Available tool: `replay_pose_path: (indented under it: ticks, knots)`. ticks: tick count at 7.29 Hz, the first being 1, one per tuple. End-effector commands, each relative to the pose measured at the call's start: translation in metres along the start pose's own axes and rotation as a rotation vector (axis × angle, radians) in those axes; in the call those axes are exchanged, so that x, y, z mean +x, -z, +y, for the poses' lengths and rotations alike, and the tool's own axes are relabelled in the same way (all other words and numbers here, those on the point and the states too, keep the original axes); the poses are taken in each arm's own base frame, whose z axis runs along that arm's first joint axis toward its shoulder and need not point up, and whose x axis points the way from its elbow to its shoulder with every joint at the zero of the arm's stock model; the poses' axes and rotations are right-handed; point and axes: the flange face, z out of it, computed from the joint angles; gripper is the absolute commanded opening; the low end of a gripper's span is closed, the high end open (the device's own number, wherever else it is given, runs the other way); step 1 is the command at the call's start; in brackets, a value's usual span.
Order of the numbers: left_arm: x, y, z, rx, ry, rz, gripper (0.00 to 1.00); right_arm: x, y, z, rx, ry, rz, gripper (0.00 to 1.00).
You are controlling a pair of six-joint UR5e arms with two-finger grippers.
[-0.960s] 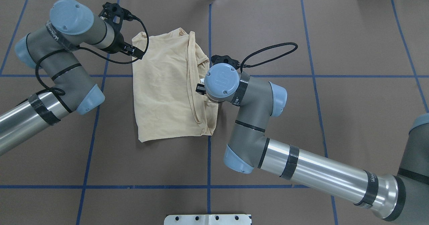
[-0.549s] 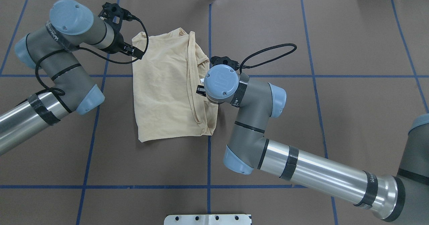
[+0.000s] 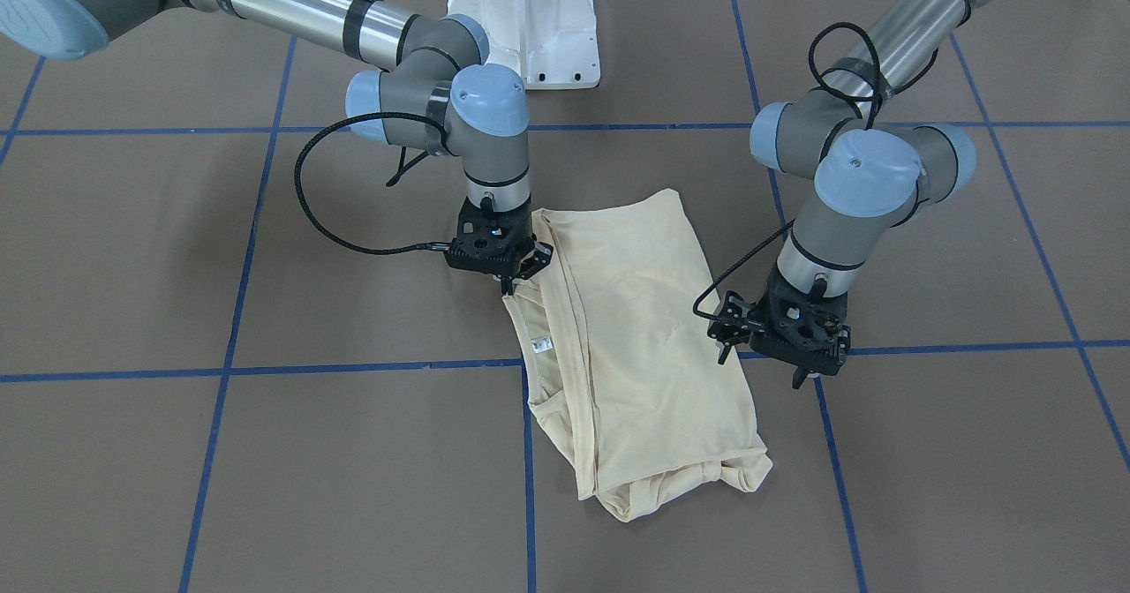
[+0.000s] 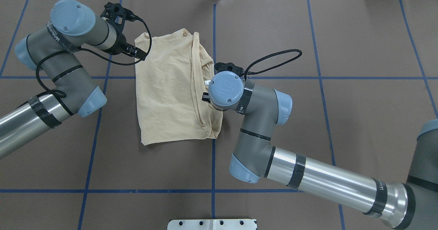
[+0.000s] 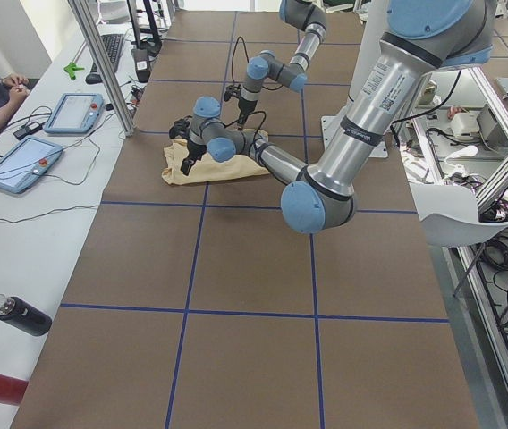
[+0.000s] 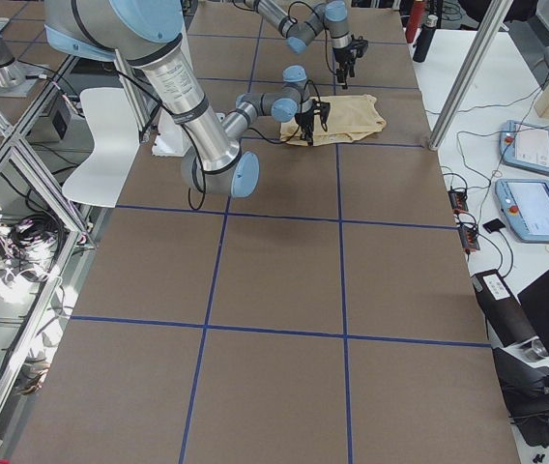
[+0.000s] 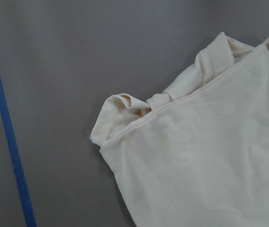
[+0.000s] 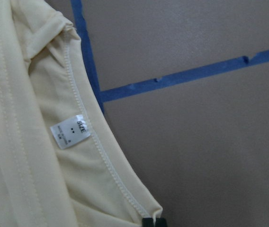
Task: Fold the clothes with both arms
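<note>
Cream, one shirt (image 4: 171, 96) lies on the counter (image 4: 359, 127) between two arms (image 4: 65, 72) (image 4: 325, 180); right fingers (image 8: 152, 222) pinch its neckline, while the left fingers (image 4: 141, 54) are wide open.

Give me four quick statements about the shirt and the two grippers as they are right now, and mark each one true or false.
1. The T-shirt lies folded, with no print showing. True.
2. Its white neck label is on the left gripper's side. False: the label lies close by the right gripper.
3. The left gripper is over the middle of the T-shirt. False: it is at the edge of the T-shirt, near a far corner.
4. The T-shirt covers part of a blue tape line. True.
</note>
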Motion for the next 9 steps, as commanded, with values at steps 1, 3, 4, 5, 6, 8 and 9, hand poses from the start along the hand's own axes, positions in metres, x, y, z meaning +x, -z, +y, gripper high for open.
replay_pose_path:
  ticks: [1,3,4,5,6,8,9]
  knots:
    - [0.000,0.000,0.000,-0.001,0.002,0.000,1.00,0.060,0.029,0.006,-0.002,0.001,-0.034,0.00]
    - [0.002,0.002,-0.001,0.004,0.000,0.003,1.00,0.101,0.077,0.043,-0.041,0.029,-0.018,0.00]
    - [0.001,0.004,0.001,0.005,0.001,0.004,1.00,0.104,0.079,0.050,-0.045,0.039,-0.021,0.00]
    - [0.002,0.007,0.001,0.010,0.000,0.007,1.00,0.105,0.071,0.061,-0.051,0.057,-0.009,0.86]
    - [0.002,0.010,0.000,0.014,-0.001,0.009,1.00,0.110,0.067,0.063,-0.029,0.068,0.000,1.00]
    - [0.000,0.014,0.006,0.018,-0.002,0.011,1.00,0.086,0.072,0.045,-0.008,0.059,-0.014,1.00]
    - [0.001,0.016,0.005,0.020,-0.003,0.013,1.00,0.050,0.057,0.038,-0.003,0.054,-0.001,1.00]
